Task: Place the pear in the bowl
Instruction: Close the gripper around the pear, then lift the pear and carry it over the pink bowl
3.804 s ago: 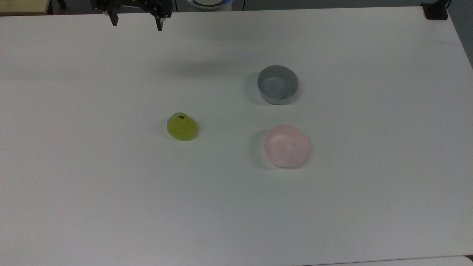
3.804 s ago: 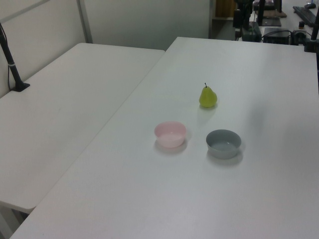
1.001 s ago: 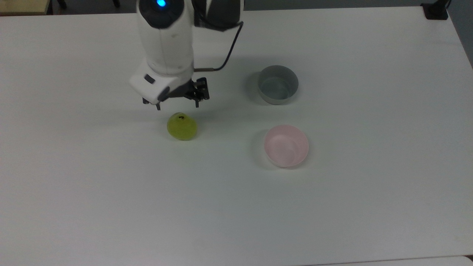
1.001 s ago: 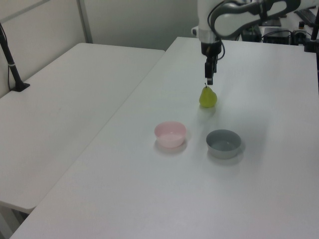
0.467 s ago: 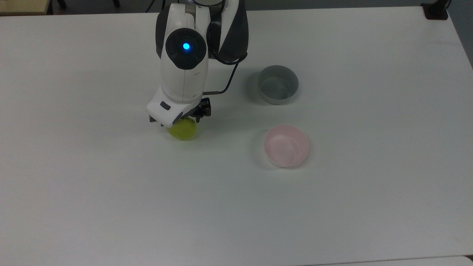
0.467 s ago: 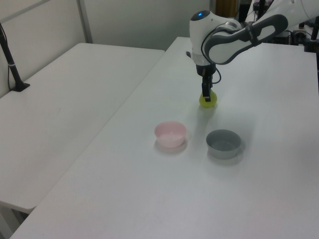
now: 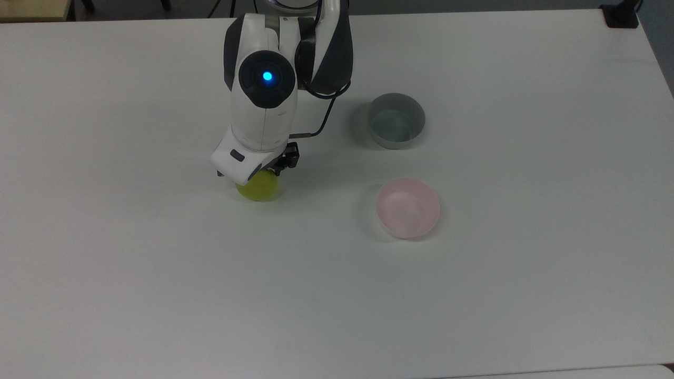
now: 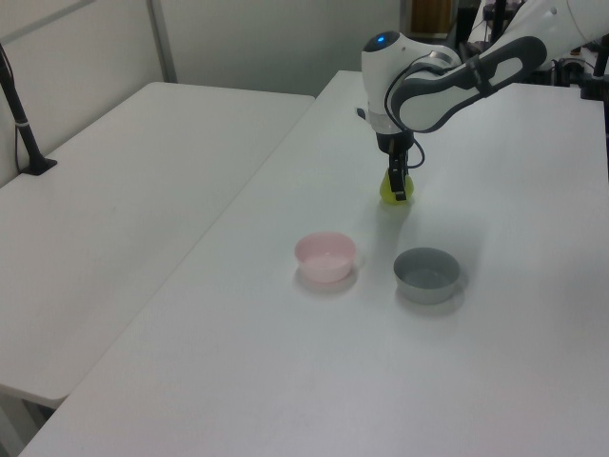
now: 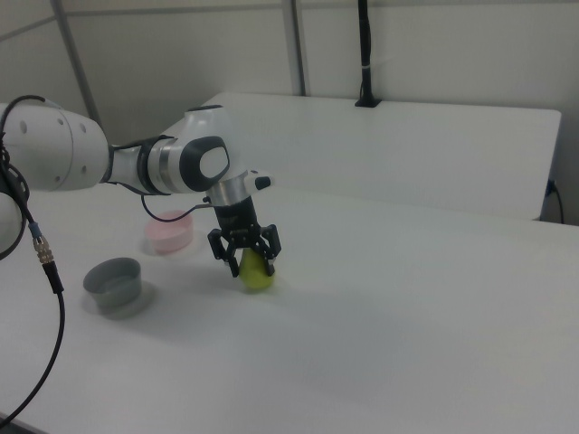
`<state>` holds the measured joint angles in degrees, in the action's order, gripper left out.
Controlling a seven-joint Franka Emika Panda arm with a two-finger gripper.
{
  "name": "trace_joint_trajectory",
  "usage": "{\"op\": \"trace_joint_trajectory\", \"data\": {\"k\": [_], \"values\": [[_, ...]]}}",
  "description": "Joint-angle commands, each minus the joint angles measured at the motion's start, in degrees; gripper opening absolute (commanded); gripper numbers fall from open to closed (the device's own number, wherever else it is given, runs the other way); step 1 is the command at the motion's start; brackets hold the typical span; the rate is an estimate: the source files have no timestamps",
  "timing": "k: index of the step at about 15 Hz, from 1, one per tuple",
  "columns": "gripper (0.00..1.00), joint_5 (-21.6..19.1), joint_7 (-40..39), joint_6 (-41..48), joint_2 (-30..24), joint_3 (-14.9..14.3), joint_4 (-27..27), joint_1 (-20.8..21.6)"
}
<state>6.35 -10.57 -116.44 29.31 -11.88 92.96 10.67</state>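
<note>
While the pear [image 9: 257,271] stands upright on the white table [image 7: 158,295], the gripper [image 9: 246,260] hangs straight down over it, its two dark fingers [image 9: 269,254] spread wide and reaching down either side of the pear's narrow upper part. In the right view a gap is visible between the left-hand finger and the fruit, so the jaws straddle the pear without pinching it, and whether a fingertip touches the skin cannot be told. In the top view the arm's white wrist covers the upper part of the pear [image 7: 258,187], leaving the yellow-green lower body showing below it. In the left view the pear [image 8: 390,192] sits under the dark fingers, partly hidden by them.

The pink bowl [image 7: 407,207] lies well apart from the pear, toward the top view's right and slightly lower in that picture; it is upright and holds nothing. The grey bowl [image 7: 396,120] stands farther from the pear than the pink one, toward the top view's upper right of the pear, also holding nothing. In the right view the pink bowl [image 9: 169,235] sits beyond the pear toward the right view's left, partly behind the arm, and the grey bowl [image 9: 113,283] sits nearer the camera, left of the pear
</note>
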Motion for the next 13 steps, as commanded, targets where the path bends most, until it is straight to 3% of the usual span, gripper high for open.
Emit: {"op": "trace_joint_trajectory", "data": {"k": [1, 5, 10, 13], "values": [[0.36, 0.85, -0.07, -1.78, -0.83, -0.69, 1.7, 0.58], [0.29, 0.59, -0.15, -0.9, -2.58, -0.77, 1.44, 0.4], [0.29, 0.24, -0.07, 4.28, -12.15, -1.48, 1.17, 0.14], [0.29, 0.24, -0.07, 7.61, -14.54, -2.44, -0.13, 0.23]]}}
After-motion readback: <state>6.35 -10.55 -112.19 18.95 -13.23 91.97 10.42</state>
